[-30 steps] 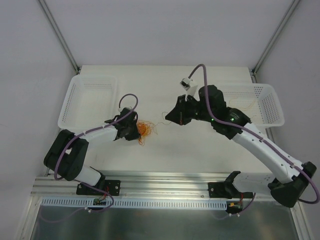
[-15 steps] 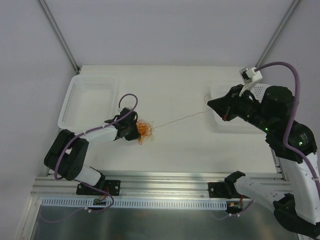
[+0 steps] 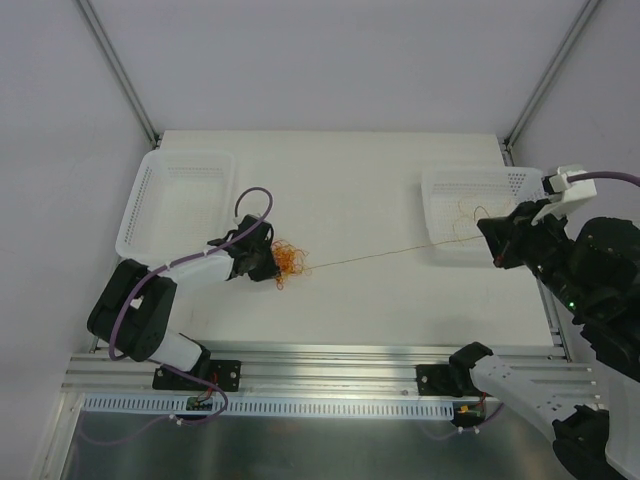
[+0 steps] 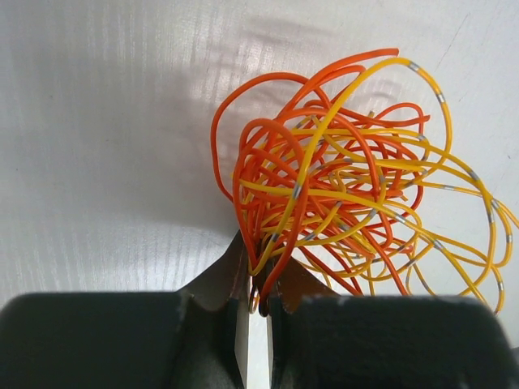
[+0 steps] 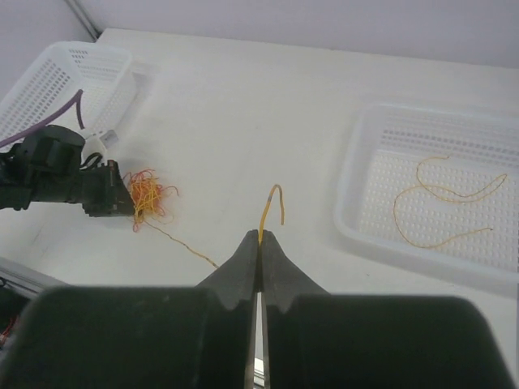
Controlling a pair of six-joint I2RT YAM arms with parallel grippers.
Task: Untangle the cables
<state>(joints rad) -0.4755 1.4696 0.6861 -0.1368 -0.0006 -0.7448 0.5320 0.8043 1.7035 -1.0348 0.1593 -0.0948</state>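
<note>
Since a second ago the right tool (image 3: pixel 496 241) has swung from the middle of the desk (image 3: pixel 340 180) out to its right side, drawing one strand (image 3: pixel 380 255) out of the tangle into a long, nearly straight line; the left tool (image 3: pixel 262 262) has stayed where it was. Nearest the arm bases, the left tool lies low on the desk, left of centre, its fingers (image 4: pixel 219 324) pressed almost together on several orange loops at the near edge of the cables (image 4: pixel 349 194). That tangle (image 3: pixel 290 258) is a small heap of red-orange and paler yellow-orange curls resting on the desk just to the right of the left tool. From it the strand runs rightward and slightly away over the bare desk towards the right tool. In the right wrist view that tool (image 5: pixel 259 237) is shut tight on the yellow-orange strand, whose short hooked end stands up above the fingertips, while its length (image 5: pixel 182 243) trails back to the tangle (image 5: pixel 146 194). The right tool hangs by the near right edge of the right basket (image 3: pixel 470 172), in which two loose pieces (image 3: pixel 470 212) of yellow-orange cable lie curled. Farther left, the left basket (image 3: pixel 150 200) sits beyond the left arm.
</note>
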